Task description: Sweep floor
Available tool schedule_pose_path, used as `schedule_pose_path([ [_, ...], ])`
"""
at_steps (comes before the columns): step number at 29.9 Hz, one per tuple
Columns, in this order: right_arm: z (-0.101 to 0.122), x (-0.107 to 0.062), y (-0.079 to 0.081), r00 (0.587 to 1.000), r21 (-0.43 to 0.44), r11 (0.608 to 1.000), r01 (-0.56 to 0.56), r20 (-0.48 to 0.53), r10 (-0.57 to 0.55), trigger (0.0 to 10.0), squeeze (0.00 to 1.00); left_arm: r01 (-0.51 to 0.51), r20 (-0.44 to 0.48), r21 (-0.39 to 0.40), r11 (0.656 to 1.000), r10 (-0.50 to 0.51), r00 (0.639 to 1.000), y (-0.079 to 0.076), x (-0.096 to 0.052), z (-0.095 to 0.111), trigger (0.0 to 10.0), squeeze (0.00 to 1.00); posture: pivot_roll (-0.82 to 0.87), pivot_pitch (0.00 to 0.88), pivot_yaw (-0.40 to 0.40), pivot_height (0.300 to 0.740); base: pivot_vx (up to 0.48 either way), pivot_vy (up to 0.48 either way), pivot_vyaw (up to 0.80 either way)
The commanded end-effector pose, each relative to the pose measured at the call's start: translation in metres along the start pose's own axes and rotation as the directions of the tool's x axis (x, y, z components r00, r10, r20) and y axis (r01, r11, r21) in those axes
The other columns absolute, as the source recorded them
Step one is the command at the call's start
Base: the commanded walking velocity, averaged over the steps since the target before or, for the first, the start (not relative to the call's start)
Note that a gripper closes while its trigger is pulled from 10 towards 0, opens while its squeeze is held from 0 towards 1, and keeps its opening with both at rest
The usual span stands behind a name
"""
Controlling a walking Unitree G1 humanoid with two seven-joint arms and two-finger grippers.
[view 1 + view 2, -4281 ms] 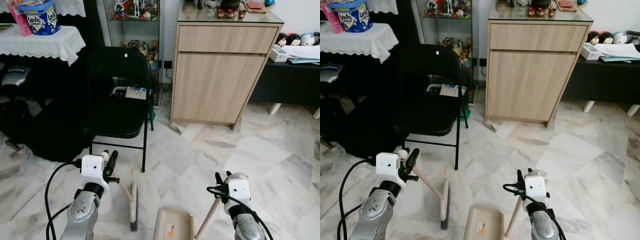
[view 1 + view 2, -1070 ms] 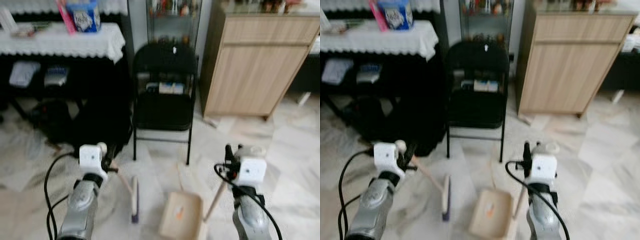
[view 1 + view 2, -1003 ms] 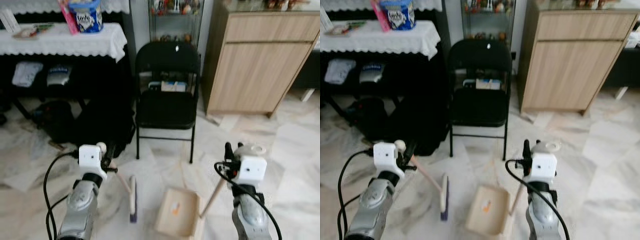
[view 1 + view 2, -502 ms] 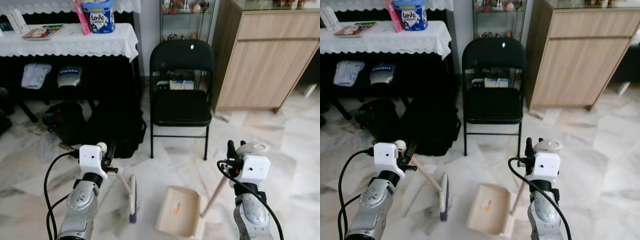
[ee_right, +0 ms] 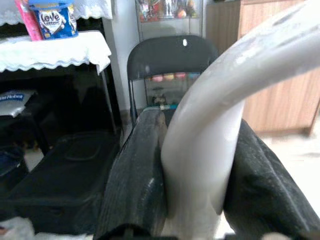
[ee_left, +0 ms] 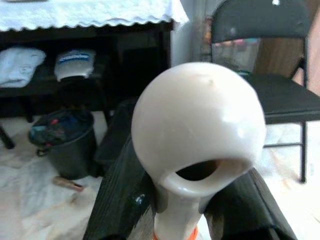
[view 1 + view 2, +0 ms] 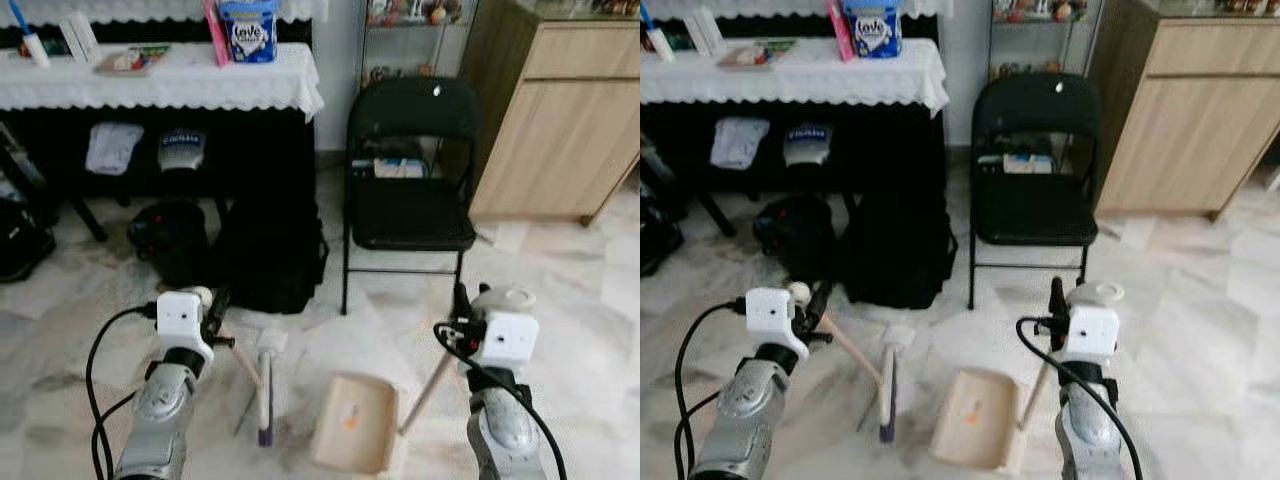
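On the marble floor (image 7: 90, 300) before the black folding chair (image 7: 410, 190), the left gripper (image 7: 215, 318) clamps the broom (image 7: 264, 392) and the right gripper (image 7: 460, 312) clamps the dustpan (image 7: 355, 425), so short strokes toward the pan's lip, kept flat, should serve best.

**View swings left across the room**

The camera has turned to the robot's left since the earlier pictures. The wooden cabinet (image 7: 575, 120), once central, now sits at the right edge, and the black chair (image 7: 408, 185) has slid right of centre. The cloth-covered table (image 7: 160, 80) has come fully into view, with a black bag (image 7: 272, 255) and a small white scrap (image 7: 271, 342) on the floor.
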State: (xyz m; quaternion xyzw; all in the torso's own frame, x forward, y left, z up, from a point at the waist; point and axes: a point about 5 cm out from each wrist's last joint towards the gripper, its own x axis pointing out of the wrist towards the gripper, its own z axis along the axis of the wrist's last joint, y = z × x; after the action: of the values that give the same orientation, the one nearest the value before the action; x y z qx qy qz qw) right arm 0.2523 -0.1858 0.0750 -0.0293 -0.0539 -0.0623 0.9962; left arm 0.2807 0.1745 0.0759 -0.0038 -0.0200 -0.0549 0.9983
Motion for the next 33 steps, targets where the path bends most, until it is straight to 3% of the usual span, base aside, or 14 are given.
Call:
schedule_pose_path([
  [1,0.01,0.0033,0.0004,0.999,0.001,1.0,0.003,0.051,-0.003,10.0,0.0,0.004,0.055,0.014,1.0,-0.005,0.998,0.0017,0.0039,0.0126,10.0,0.0,-0.06,0.0,0.048,0.74,0.0,0.48,0.0],
  [21,0.0095,0.0029,0.0054,0.999,0.008,1.0,-0.006,0.042,0.005,10.0,0.0,0.006,0.053,0.019,1.0,-0.007,0.999,0.0025,0.0043,0.0129,10.0,0.0,-0.05,0.0,0.051,0.74,0.0,0.478,0.0],
  [33,0.0101,0.0036,0.0023,0.999,0.007,1.0,-0.002,0.038,0.002,10.0,0.0,0.019,0.059,0.021,1.0,-0.02,0.998,-0.0008,0.0023,0.0123,10.0,0.0,-0.06,0.0,0.043,0.74,0.0,0.053,0.0],
])
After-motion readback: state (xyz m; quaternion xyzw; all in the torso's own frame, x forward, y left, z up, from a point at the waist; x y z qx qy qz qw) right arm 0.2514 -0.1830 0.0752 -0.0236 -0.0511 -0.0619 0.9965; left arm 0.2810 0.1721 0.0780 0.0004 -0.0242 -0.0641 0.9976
